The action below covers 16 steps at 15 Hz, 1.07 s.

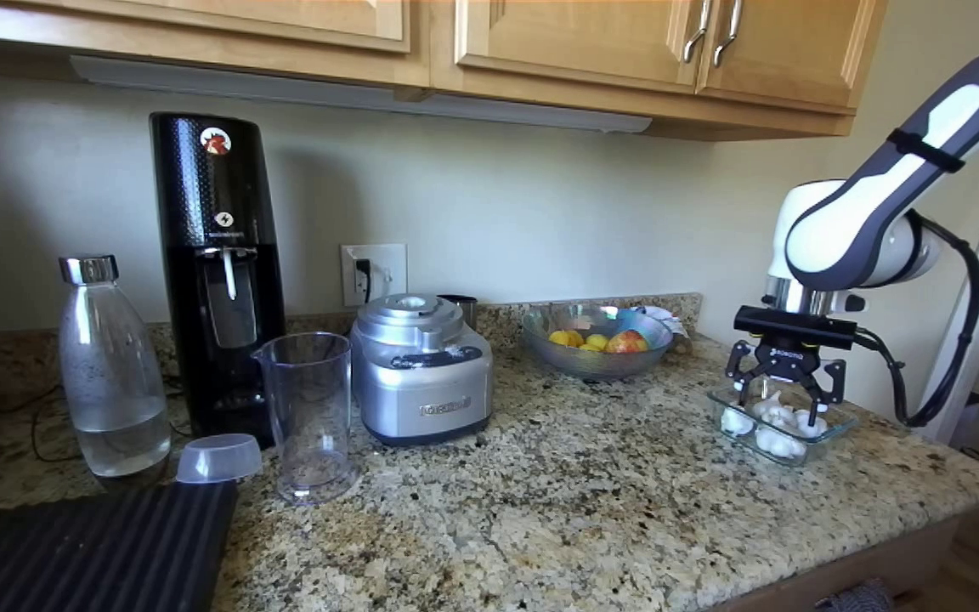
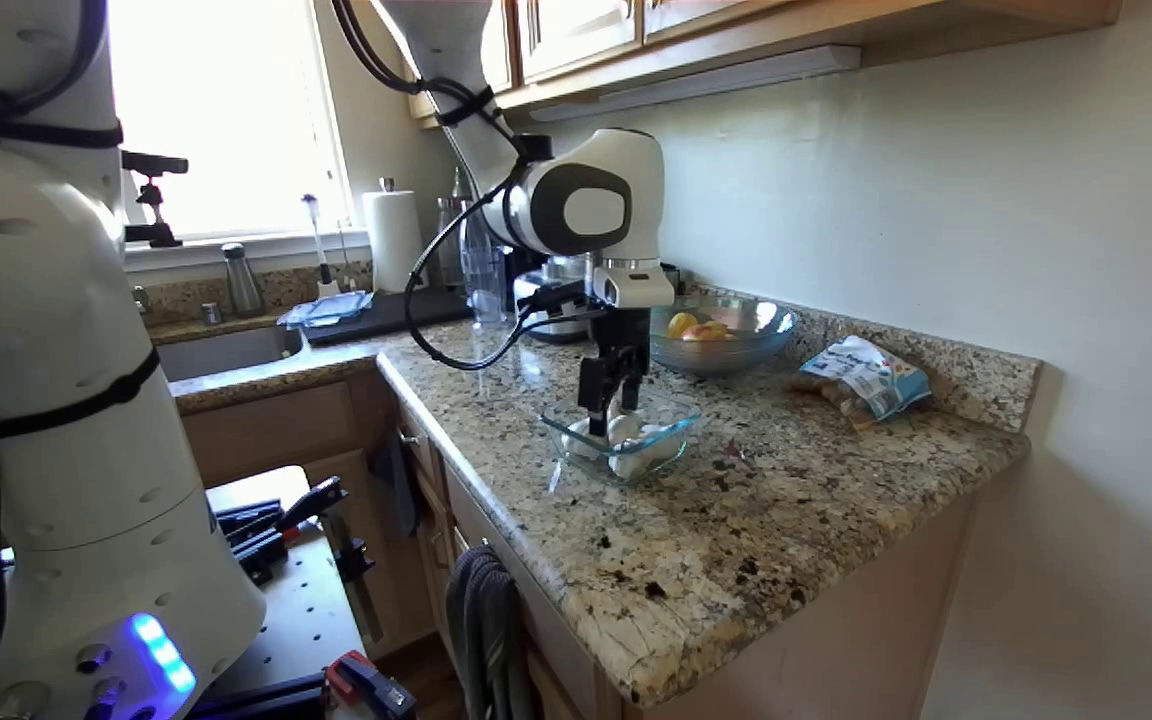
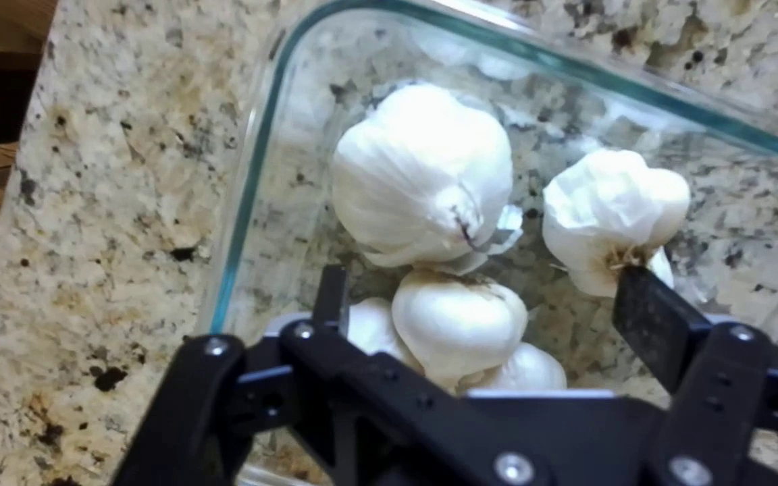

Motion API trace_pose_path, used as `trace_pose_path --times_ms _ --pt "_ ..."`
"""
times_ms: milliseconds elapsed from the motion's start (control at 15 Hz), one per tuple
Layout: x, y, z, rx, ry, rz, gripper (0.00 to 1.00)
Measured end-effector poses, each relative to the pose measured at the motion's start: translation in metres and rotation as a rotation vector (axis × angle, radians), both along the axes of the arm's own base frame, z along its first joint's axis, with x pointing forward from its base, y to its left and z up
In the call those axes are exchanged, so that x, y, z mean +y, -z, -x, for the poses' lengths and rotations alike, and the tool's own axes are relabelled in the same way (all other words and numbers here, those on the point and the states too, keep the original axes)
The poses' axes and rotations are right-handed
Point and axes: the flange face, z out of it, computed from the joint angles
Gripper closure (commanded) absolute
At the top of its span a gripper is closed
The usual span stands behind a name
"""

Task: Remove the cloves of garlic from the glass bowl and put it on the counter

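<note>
Garlic [image 3: 460, 322] between gripper [image 3: 490, 297] fingertips [image 3: 330, 300]

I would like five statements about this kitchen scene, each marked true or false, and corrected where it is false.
1. The tool is open. True.
2. Fruit lies in the big bowl. True.
3. The garlic is also in the big bowl. False: the garlic lies in the small bowl.
4. A bottle stands beside the black machine. True.
5. The bag is in the small bowl. False: it lies on the counter.
</note>
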Motion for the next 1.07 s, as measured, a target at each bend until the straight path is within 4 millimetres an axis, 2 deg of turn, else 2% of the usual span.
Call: trace_pose_path --times_ms 333,667,733,800,1067 --pt "-0.012 0.002 -0.005 -0.052 0.037 0.009 0.00" --pt "-0.020 0.006 0.000 -0.037 0.088 0.014 0.00" --pt "-0.020 0.007 0.000 -0.035 0.096 0.014 0.02" --pt "-0.020 0.007 0.001 -0.034 0.102 0.014 0.07" --pt "-0.019 0.009 0.003 -0.028 0.130 0.011 0.43"
